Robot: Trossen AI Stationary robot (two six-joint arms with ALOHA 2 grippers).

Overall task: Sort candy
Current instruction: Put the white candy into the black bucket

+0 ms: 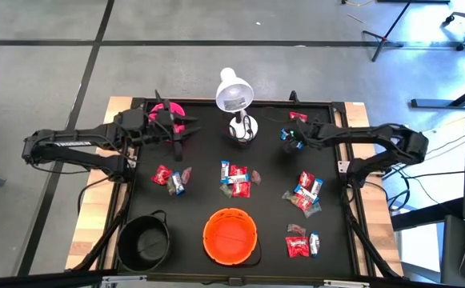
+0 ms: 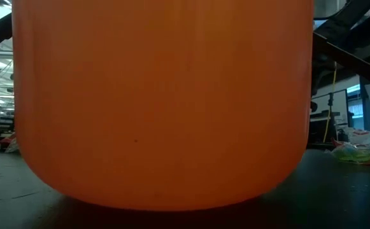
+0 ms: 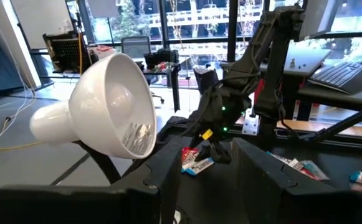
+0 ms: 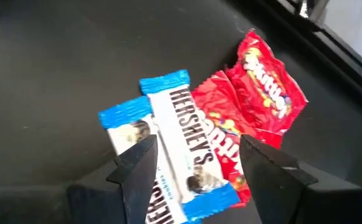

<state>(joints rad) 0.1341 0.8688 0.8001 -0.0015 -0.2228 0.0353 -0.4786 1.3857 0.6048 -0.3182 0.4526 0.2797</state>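
Observation:
My right gripper (image 4: 199,168) is open and tipped down close over a small heap of candy at the table's far right. Its fingers stand on either side of a blue-and-white bar (image 4: 184,134). That bar lies on a second blue-and-white one (image 4: 126,124) and beside two red packets (image 4: 265,74). In the left wrist view this candy (image 3: 196,163) lies on the black mat right under the right gripper (image 3: 217,149). Whether the fingers touch it I cannot tell. My left gripper (image 3: 212,186) is open and holds nothing; it hangs level and high over the pink cup (image 1: 168,110) at the far left.
A white lamp (image 1: 234,94) stands at the far middle between the arms. More candy lies in heaps left (image 1: 170,178), middle (image 1: 236,180), right (image 1: 304,192) and near right (image 1: 302,242). The orange bowl (image 1: 230,236) and a black bowl (image 1: 144,242) stand at the near edge.

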